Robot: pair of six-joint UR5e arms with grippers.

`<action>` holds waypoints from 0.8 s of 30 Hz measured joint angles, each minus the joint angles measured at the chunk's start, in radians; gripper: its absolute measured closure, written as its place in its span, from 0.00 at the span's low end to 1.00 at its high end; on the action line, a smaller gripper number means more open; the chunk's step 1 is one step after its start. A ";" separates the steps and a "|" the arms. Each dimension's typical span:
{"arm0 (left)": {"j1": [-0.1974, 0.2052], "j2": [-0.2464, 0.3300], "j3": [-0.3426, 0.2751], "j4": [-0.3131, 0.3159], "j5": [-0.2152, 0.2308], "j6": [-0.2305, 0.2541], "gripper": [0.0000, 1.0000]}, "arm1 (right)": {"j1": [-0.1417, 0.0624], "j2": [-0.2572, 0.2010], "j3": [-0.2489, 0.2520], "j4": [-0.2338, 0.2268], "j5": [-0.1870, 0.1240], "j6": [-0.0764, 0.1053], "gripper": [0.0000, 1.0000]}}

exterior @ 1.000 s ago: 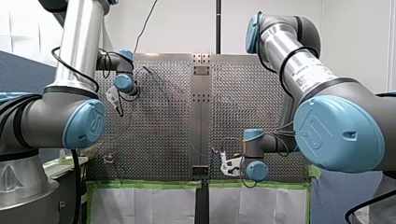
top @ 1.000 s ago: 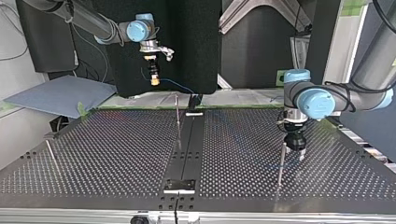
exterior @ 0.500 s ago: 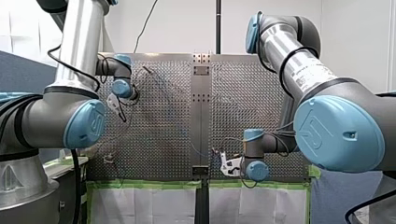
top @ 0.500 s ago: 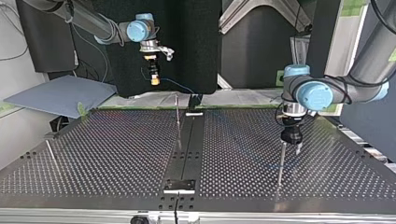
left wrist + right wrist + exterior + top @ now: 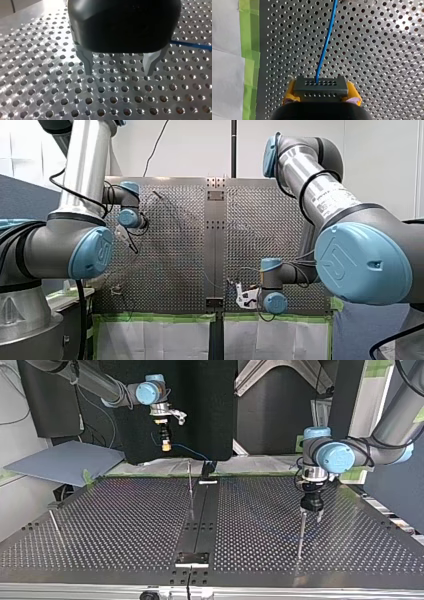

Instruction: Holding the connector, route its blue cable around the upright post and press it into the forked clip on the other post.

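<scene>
Right wrist view, and only there: black connector (image 5: 321, 86) clamped between the yellow pads (image 5: 354, 94) of my right claw (image 5: 321, 96). Blue cable (image 5: 325, 42) leaving the connector's face and running straight ahead over the perforated counter (image 5: 387, 62). Beside the claw, green tape (image 5: 249, 50) along the counter edge, then a white sheet (image 5: 224, 45).

Top view, at its left: same claw hanging high above the far edge of the counter, yellow at its tip. Cable trailing from it toward the view's middle, then lost against the dark backdrop (image 5: 210, 410). Connector too small there to tell apart from the pads.

Left wrist view: my left claw (image 5: 119, 67) released, two metal fingers (image 5: 87, 62) spread wide, only counter holes between them. Short blue stretch of cable off to one side of the claw, clear of both fingers; lying on the counter or raised above it, cannot tell. No trace of that stretch in the top view.

Top view, at its right: left claw pointing down beyond a thin upright post (image 5: 301, 535), apart from it. Second post (image 5: 190, 487) beside the dark central strip (image 5: 200, 520), third post (image 5: 54, 522) near the view's left edge. Cannot make out a forked clip on any of the three.

Front view: both big arms in the foreground, covering much of the counter. Claws small there, fingers unreadable. Cable hard to trace.
</scene>
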 joint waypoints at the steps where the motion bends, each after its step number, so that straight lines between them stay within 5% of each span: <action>1: 0.000 0.000 -0.001 -0.003 0.000 -0.010 0.00 | 0.000 0.000 0.000 0.000 0.000 0.000 1.00; 24: -0.013 0.000 -0.101 0.042 0.084 -0.199 0.00 | 0.008 0.000 0.000 0.013 0.000 -0.009 1.00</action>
